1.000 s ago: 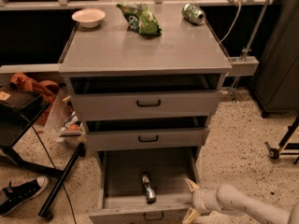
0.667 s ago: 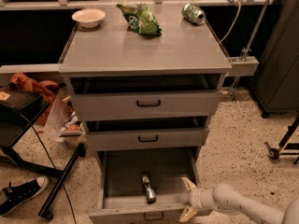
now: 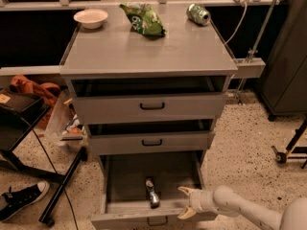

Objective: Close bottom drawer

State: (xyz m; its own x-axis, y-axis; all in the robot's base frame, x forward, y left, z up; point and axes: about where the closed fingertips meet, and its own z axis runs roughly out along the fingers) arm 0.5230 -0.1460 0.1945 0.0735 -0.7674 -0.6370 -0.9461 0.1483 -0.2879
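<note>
We see the bottom drawer (image 3: 125, 219) pulled far out below the desk's front edge, so nothing of the close is done yet. Its front panel with the small black handle (image 3: 156, 221) sits well forward of the two drawers above. A small metallic object (image 3: 152, 193) lies inside on the drawer floor, near the front wall.

The gripper (image 3: 183, 203) is low, under the desk's front right corner, right at the drawer's right front end. Pincer is released: fingers spread apart, grasping nothing, one tip over the drawer interior and the other down by the front panel. We cannot tell if it touches the panel.

We judge the whole push is left: get onto the front face and drive it in toward the desk's back edge until flush.

Middle drawer (image 3: 151, 143) and top drawer (image 3: 152, 107) also look slightly ajar, not our task. On the desk: bowl (image 3: 90, 17) near the back left corner, green bag (image 3: 144, 18) by the back edge, can (image 3: 198, 14) near the back right corner
</note>
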